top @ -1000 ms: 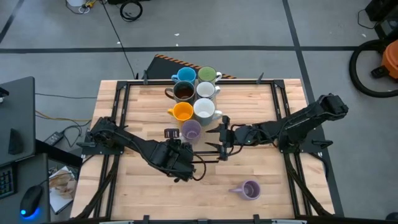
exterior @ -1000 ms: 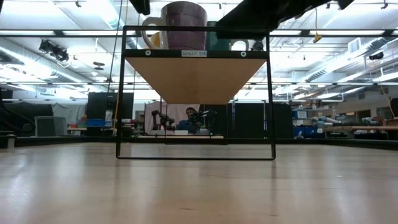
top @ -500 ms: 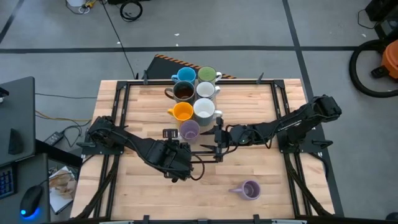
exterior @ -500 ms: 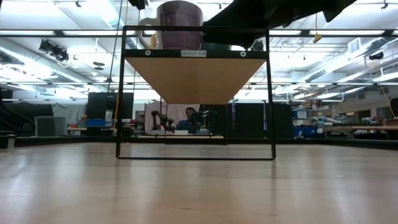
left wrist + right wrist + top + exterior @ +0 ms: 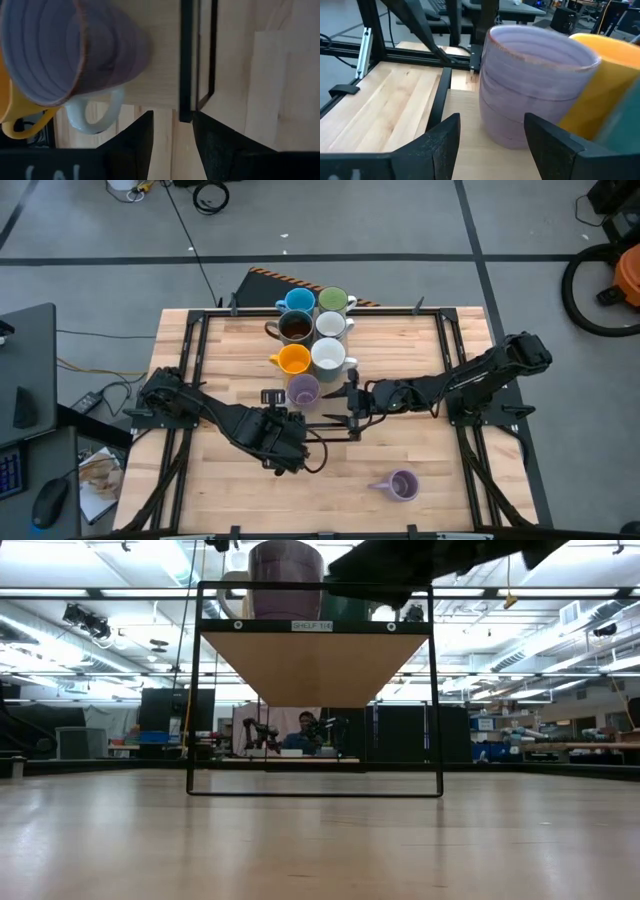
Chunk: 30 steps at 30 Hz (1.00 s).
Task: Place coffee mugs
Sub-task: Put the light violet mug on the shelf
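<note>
Seven coffee mugs stand on a raised shelf (image 5: 315, 626): blue (image 5: 297, 301), green (image 5: 333, 301), dark brown (image 5: 294, 327), white (image 5: 331, 326), orange (image 5: 293, 360), white (image 5: 328, 356) and, nearest the front edge, lavender (image 5: 303, 390) (image 5: 530, 90) (image 5: 55, 45). A second lavender mug (image 5: 400, 485) stands upright on the table. My right gripper (image 5: 340, 408) (image 5: 492, 125) is open, level, just right of the shelf's lavender mug. My left gripper (image 5: 274, 402) (image 5: 172, 130) is open, pointing steeply down over the shelf's front frame, holding nothing. My right gripper comes level from the table's right. One fingertip (image 5: 540, 132) stands at the lower wall (image 5: 520, 135) of the upright lavender mug on the shelf. I cannot tell whether it touches the mug. Nothing lies between the fingers.
The shelf's black frame bars (image 5: 187, 60) run close past my left fingers. Black rails (image 5: 190, 370) (image 5: 455, 350) border the table's sides. A person shows in the room beyond the table (image 5: 305, 730). Bare wood lies near the table's front edge (image 5: 320, 500).
My right gripper's fingers have swung a little toward the table's left, closer to the shelf's lavender mug. That mug has slid slightly toward the table's left along the shelf, staying upright.
</note>
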Each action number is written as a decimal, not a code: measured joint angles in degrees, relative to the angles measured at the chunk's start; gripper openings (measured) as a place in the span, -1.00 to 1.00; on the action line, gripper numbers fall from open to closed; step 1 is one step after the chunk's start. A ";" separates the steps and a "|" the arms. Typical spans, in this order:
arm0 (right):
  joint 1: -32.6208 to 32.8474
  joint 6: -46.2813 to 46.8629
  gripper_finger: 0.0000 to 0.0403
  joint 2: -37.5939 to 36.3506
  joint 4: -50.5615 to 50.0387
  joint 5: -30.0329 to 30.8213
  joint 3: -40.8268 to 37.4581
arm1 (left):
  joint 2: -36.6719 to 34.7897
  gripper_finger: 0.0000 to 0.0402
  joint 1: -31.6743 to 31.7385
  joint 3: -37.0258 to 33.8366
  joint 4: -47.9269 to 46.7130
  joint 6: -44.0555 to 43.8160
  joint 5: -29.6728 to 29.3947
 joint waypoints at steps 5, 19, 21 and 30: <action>1.21 -0.04 0.12 -4.66 -4.57 1.98 0.00 | -0.02 -0.29 -2.43 0.00 0.01 1.51 -2.92; 7.54 5.53 0.12 -13.46 -22.54 1.05 0.00 | -8.48 -0.29 -7.03 -0.49 7.86 4.85 -13.60; 8.92 6.76 0.12 -13.77 -24.79 1.07 0.00 | -9.42 -0.29 -7.78 -3.78 13.98 8.79 -13.69; 12.50 11.31 0.12 -13.75 -36.51 3.12 1.73 | -21.43 -0.29 -8.23 -27.37 38.86 14.73 -11.67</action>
